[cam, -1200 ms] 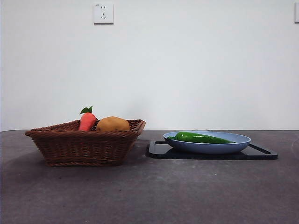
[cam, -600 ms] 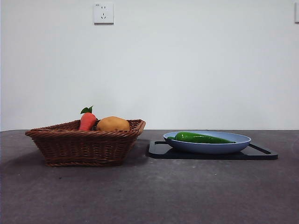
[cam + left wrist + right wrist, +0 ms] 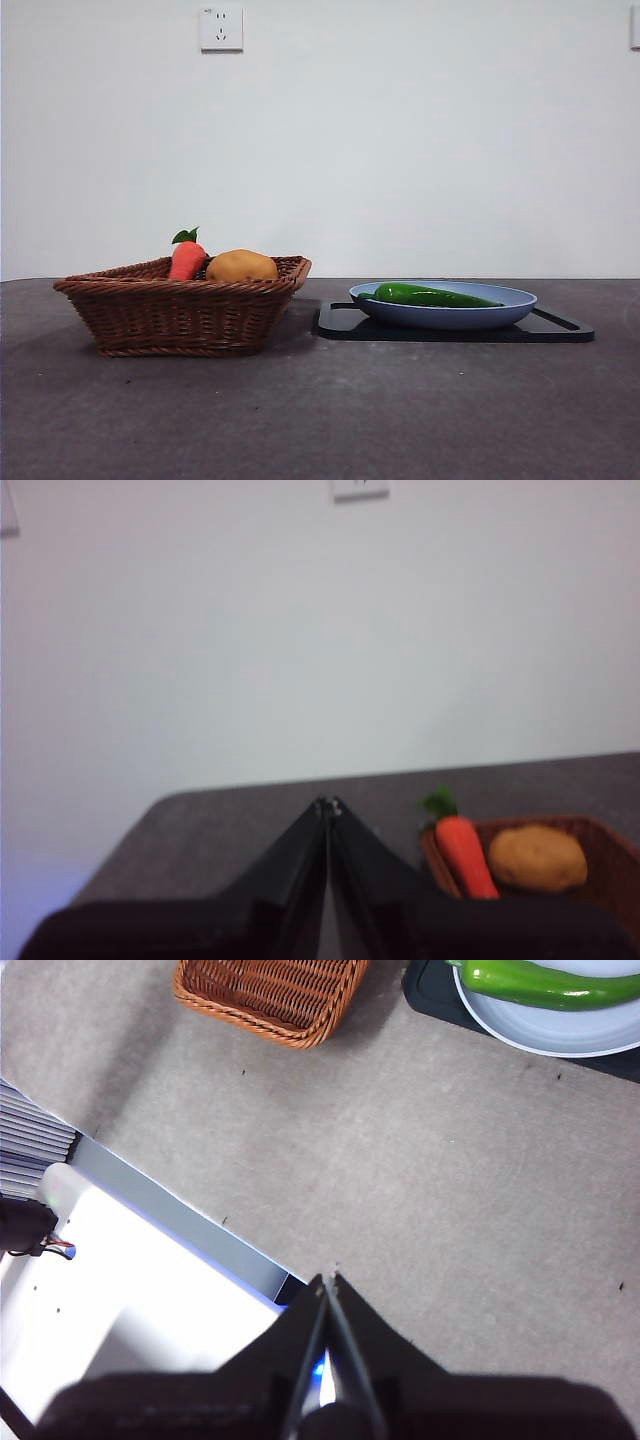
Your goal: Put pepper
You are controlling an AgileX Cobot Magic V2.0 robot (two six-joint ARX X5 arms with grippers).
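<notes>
The glossy dark-green pepper lies lengthwise in a light blue plate that rests on a black tray right of centre. The right wrist view shows the same pepper in the plate far from my right gripper, which is shut and empty, high over the table's near edge. My left gripper is shut and empty too, moving high up, well back from the wicker basket. Neither arm appears in the front view.
A brown wicker basket at the left holds an orange carrot with green leaves and a tan potato. A wall socket sits on the white wall behind. The table's near edge meets a white surface.
</notes>
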